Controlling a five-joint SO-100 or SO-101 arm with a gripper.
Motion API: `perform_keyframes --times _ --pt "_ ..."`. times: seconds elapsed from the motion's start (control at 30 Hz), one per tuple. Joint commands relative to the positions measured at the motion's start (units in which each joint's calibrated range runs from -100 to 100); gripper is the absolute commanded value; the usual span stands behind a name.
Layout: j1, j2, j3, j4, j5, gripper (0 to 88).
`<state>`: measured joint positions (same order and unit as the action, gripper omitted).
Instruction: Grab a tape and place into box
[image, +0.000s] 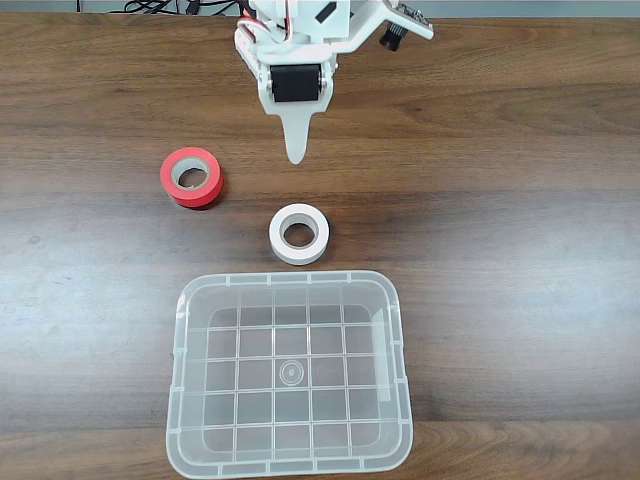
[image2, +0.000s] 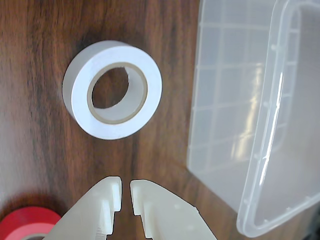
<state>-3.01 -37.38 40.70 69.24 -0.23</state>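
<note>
Gripper (image2: 125, 189), jaws nearly closed and empty, hangs above the counter (image: 520, 200). White tape (image: 299, 234) lies mid-frame, just above the box (image: 180, 400). Descending unopened risks knocking the tape away, perhaps towards the red roll (image: 192, 177).

No readable txt, labels or nos. anywhere.

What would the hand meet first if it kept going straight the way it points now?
Most likely the white tape. In the wrist view it lies flat on the table directly ahead of the hand, whose fingers are nearly together. The box is off to the right, the red roll to the left. Height above the table is unclear.
</note>
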Motion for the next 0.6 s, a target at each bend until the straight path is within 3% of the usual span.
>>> perform_keyframes --times 0.0,0.5,0.57 --pt "2.0 13.1 -13.9 1.4 -0.2 1.3" --pt "1.8 29.8 -14.6 -5.4 4.7 2.3" --pt "1.7 30.9 -14.6 -5.3 4.9 6.3"
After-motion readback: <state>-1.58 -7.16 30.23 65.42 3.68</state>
